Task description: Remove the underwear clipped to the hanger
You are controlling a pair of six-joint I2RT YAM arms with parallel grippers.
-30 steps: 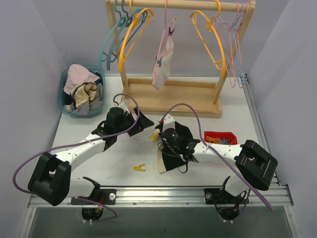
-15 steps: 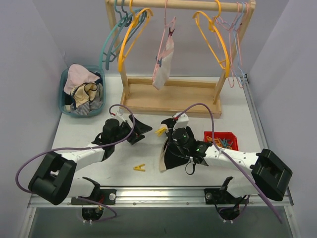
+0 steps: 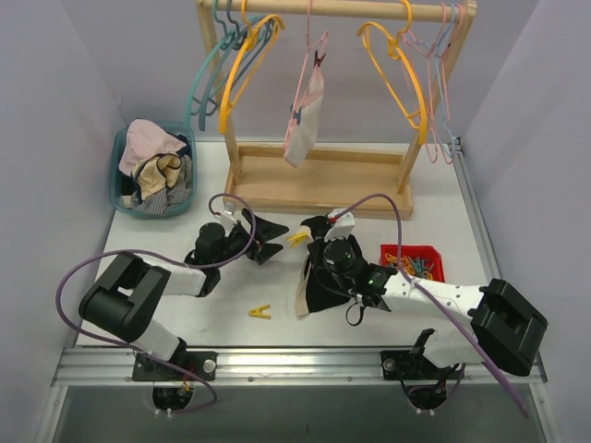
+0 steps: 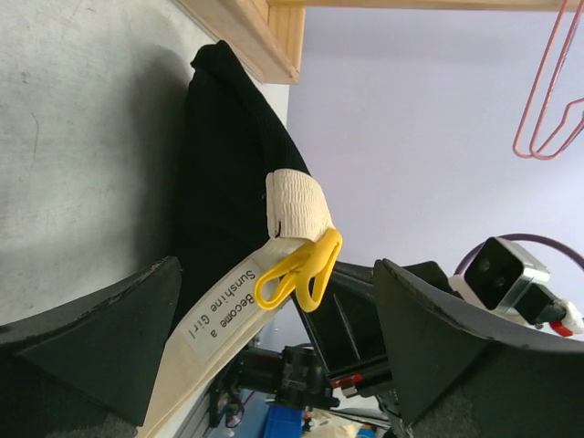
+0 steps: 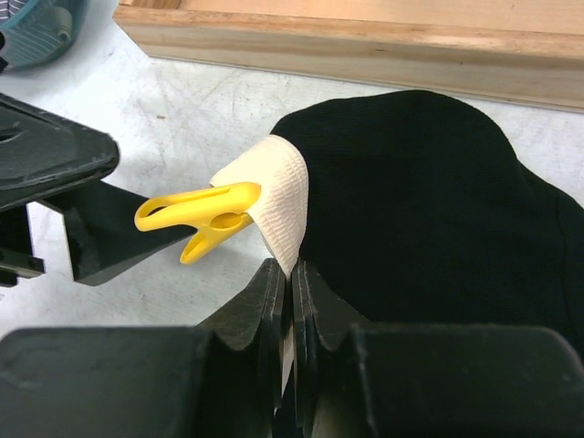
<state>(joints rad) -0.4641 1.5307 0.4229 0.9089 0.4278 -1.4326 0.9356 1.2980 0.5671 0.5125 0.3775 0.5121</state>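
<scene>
The right pincer point(image 5: 285, 269) is squeezed shut on the cream waistband point(image 5: 278, 187) of the black underwear point(image 5: 429, 201), near the front middle of the worktop point(image 3: 231, 286). From above, the right arm covers much of the black cloth, so I cannot tell if it lies flat. A yellow clip point(image 5: 203, 215) bites the waistband and sticks out to the left. The left pincer point(image 3: 277, 238) is wide open beside the clip, holding nothing. In its own camera, the words on the band show in full. The pale underwear point(image 3: 305, 120) hangs on a pink hanger point(image 3: 312, 46) at the wooden rack point(image 3: 314, 180). A small reddish clip fastens it there.
</scene>
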